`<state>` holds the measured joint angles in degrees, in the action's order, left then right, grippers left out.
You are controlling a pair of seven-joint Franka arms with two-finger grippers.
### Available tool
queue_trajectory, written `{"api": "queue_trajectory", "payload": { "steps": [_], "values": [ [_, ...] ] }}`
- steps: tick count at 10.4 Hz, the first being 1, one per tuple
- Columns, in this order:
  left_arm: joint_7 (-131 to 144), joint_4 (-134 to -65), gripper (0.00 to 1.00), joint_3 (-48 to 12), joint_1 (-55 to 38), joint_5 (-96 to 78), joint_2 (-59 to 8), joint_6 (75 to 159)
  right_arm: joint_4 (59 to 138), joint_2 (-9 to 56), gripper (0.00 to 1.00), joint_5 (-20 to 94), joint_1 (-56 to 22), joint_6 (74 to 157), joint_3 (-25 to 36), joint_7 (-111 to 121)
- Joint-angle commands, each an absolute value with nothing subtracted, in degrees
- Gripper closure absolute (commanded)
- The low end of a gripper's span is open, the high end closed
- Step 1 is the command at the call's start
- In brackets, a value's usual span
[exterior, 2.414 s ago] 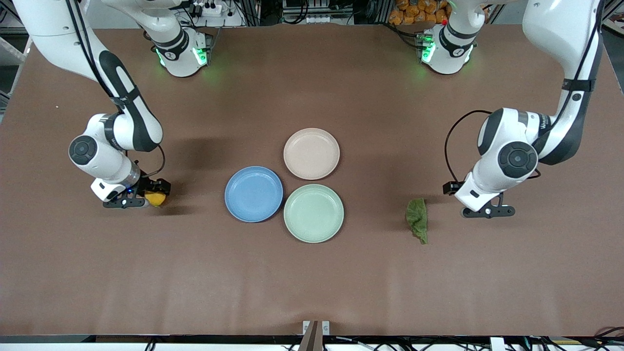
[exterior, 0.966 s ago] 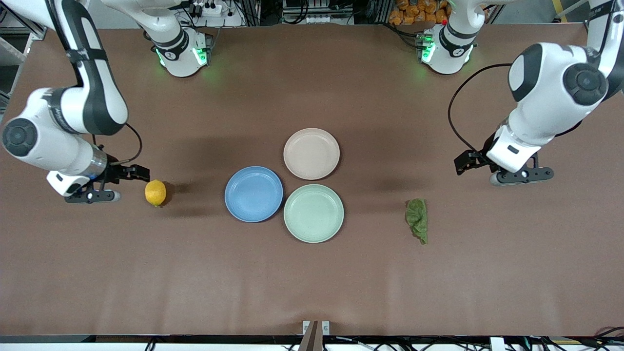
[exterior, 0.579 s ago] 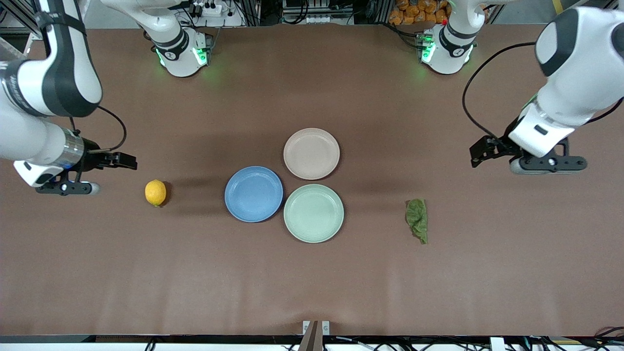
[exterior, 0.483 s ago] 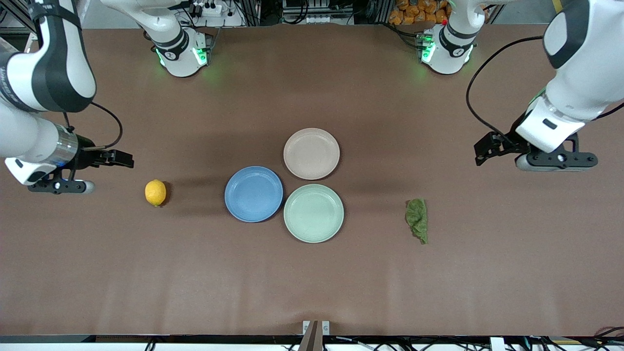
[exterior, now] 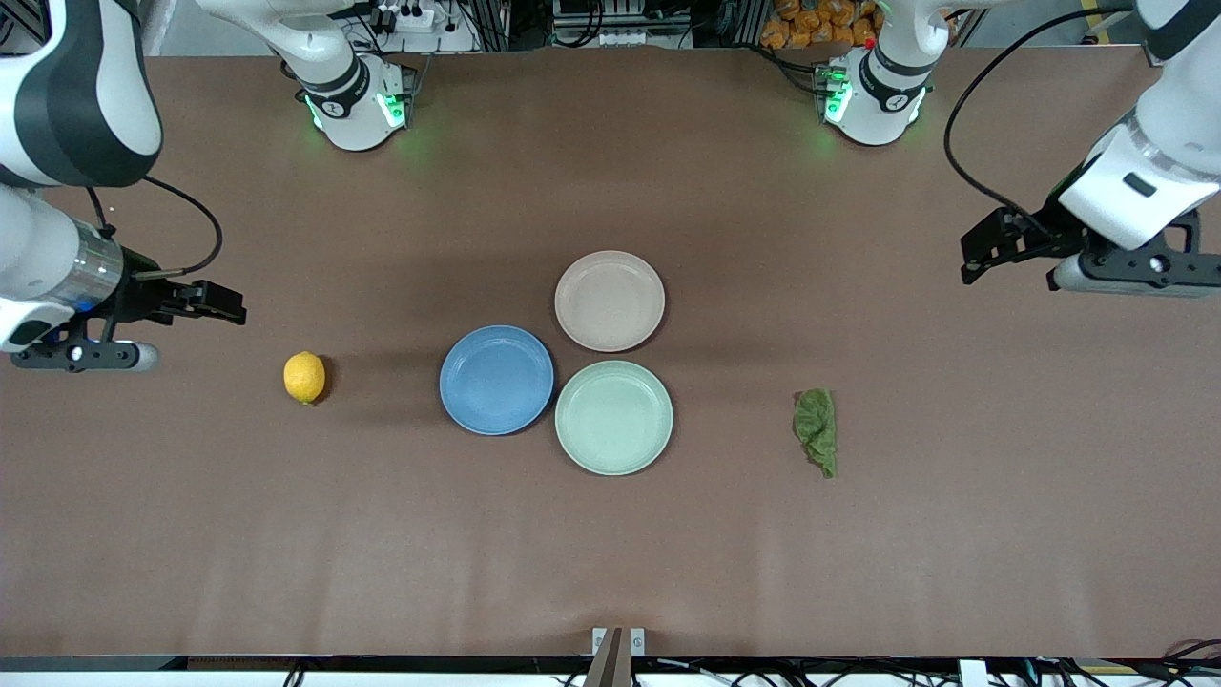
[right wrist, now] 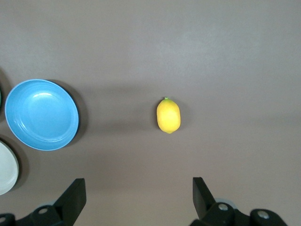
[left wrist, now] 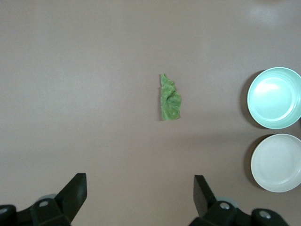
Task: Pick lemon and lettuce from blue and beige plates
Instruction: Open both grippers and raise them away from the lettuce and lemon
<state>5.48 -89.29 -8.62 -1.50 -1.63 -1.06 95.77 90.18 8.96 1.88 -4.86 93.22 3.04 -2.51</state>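
Brown table (exterior: 610, 553), 3 bare plates, lemon (exterior: 304, 377), lettuce (exterior: 817, 430), both pincers apparently apart.

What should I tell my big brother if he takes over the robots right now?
Left tool: open, holding nothing, up over the table at the left arm's end.
Right tool: open, holding nothing, up over the table at the right arm's end.
The lemon lies on the bare table toward the right arm's end, apart from the blue plate.
The lettuce lies on the bare table toward the left arm's end.
The blue plate, the beige plate and the mint-green plate hold nothing.
Done: both foods are off the plates.
Left: nothing that shows.
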Motion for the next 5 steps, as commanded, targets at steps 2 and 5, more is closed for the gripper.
{"api": "queue_trajectory", "payload": {
  "steps": [2,5],
  "values": [
    [3.6,-87.9,0.0,-8.6,-1.2,0.3,1.1,93.9,85.0,6.0,0.0,1.4,-5.8,88.7,5.6,-2.6],
    [3.4,-87.9,0.0,-8.6,-1.3,0.3,1.0,94.0,84.8,3.4,0.0,1.3,-5.8,88.7,6.8,-2.7]
  ]
}}
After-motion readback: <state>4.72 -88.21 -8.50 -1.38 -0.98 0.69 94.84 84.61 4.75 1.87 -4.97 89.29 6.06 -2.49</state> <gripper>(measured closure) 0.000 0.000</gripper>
